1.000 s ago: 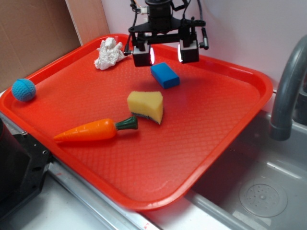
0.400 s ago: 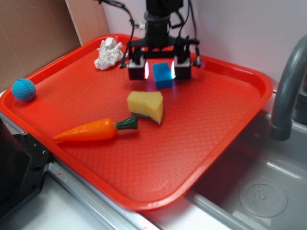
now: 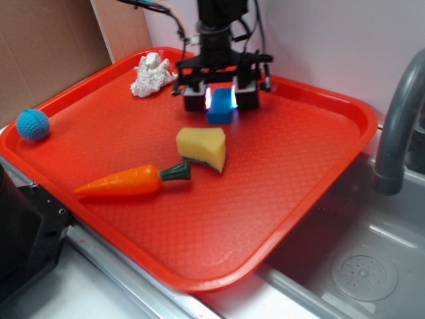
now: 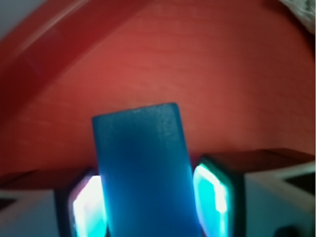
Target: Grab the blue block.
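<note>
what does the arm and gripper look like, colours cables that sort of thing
The arm is black, with thin black cables looping off its sides. The gripper has a black crossbar and two blocky fingers whose inner pads look whitish-cyan.

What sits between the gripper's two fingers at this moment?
The blue block fills the gap between the gripper's fingers, both pads at its sides. The wrist view shows it best; the exterior view shows the same.
</note>
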